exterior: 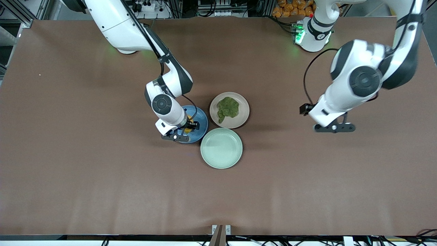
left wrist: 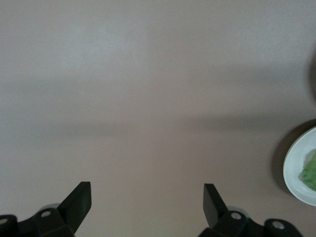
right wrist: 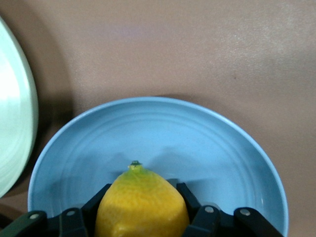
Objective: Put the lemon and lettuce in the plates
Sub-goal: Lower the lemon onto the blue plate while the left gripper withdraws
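My right gripper (exterior: 186, 128) is over the blue plate (exterior: 202, 120) and is shut on the lemon (exterior: 188, 125). In the right wrist view the yellow lemon (right wrist: 142, 205) sits between the two fingers (right wrist: 101, 195), low over the blue plate (right wrist: 197, 138). The dark green lettuce (exterior: 228, 107) lies in the beige-pink plate (exterior: 244, 110), beside the blue one toward the left arm's end. My left gripper (exterior: 334, 127) is open and empty over bare table near the left arm's end; its wrist view (left wrist: 147, 195) shows the beige-pink plate's edge (left wrist: 296, 170) with a bit of lettuce (left wrist: 311, 170).
A pale mint-green plate (exterior: 221, 148) stands empty, nearer to the front camera than the other two plates and close to them; its rim shows in the right wrist view (right wrist: 15, 123). The brown table (exterior: 85, 153) stretches wide around the three plates.
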### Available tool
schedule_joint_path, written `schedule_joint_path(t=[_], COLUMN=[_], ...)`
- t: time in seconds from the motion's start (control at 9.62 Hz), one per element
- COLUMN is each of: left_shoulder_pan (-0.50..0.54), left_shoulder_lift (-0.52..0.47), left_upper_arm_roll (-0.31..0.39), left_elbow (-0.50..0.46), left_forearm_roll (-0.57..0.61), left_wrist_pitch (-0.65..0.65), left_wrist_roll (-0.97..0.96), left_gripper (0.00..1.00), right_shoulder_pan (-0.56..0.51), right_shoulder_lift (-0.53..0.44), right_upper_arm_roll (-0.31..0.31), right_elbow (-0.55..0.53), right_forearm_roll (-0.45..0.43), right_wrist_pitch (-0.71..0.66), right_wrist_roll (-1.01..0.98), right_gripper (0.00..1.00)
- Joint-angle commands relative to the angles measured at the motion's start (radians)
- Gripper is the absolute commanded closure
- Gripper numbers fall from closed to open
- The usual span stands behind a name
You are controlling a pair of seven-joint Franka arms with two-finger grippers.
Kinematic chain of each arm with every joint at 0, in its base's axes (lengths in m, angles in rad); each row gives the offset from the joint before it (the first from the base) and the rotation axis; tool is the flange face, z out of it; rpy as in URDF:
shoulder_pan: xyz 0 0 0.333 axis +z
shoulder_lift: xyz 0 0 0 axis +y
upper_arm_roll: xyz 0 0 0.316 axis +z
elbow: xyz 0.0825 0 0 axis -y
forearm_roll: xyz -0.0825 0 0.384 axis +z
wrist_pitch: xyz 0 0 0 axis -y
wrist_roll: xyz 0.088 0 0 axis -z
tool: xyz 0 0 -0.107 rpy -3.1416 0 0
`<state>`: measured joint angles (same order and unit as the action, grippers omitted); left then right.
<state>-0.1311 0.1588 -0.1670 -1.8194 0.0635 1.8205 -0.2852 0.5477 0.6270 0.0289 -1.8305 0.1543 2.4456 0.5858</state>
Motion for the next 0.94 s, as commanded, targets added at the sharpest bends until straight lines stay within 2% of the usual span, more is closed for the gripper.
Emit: schedule_joint_path(t=[0.0, 0.21, 0.52, 0.62, 0.83], left_shoulder_pan=[-0.013, -0.007, 0.024, 0.024, 0.022], left_shoulder_lift=[-0.1, -0.126, -0.175, -0.182, -0.177], left_upper_arm_roll=[0.029, 0.029, 0.031, 0.031, 0.029], left_elbow=[-0.043, -0.017, 0.054, 0.071, 0.088], left_forearm_roll=[-0.031, -0.031, -0.04, -0.047, -0.047], left_wrist_pitch=[0.005, 0.006, 0.006, 0.002, -0.001], left_wrist_roll=[0.032, 0.02, 0.031, 0.031, 0.029], left_gripper=[0.0, 0.0, 0.0, 0.0, 0.0], right_shoulder_pan=[0.011, 0.009, 0.009, 0.008, 0.003], right_shoulder_lift=[0.019, 0.019, 0.019, 0.013, 0.007], right_upper_arm_roll=[-0.006, -0.006, -0.006, -0.006, -0.006], right_elbow=[0.019, 0.017, 0.02, 0.022, 0.023], right_forearm_roll=[0.007, 0.007, 0.008, 0.011, 0.016], right_wrist_pitch=[0.012, 0.013, 0.01, -0.002, -0.003], right_wrist_roll=[0.016, 0.017, 0.017, 0.017, 0.016], right_gripper=[0.27, 0.17, 0.1, 0.02, 0.0])
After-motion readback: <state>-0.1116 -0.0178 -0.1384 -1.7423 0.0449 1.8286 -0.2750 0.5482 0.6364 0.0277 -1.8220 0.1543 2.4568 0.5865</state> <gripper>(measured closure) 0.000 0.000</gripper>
